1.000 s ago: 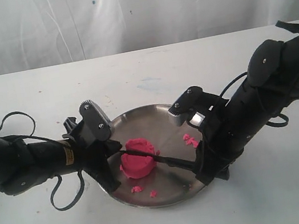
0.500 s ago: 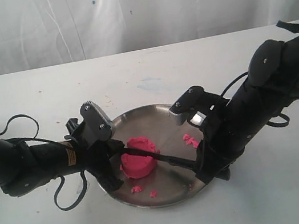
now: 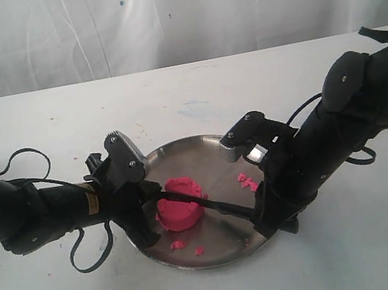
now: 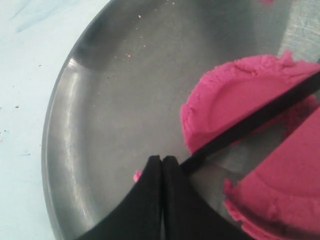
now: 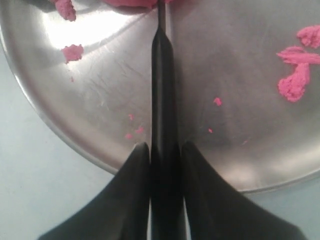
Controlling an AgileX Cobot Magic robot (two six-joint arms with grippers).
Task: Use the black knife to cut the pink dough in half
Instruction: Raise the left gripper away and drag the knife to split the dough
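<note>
Here the right gripper (image 5: 165, 146) clamps the black knife (image 5: 161, 90) by its handle, blade sunk across the pink dough (image 3: 180, 206) on the steel plate (image 3: 228, 250). The left gripper (image 4: 162, 160), closed on nothing, meets the blade tip, likely bracing it.

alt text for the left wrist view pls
A black knife lies across the pink dough on a round steel plate, with bare plate showing beside the blade between two pink pieces. The left tool, fingers pressed together, sits at the blade's tip.
</note>
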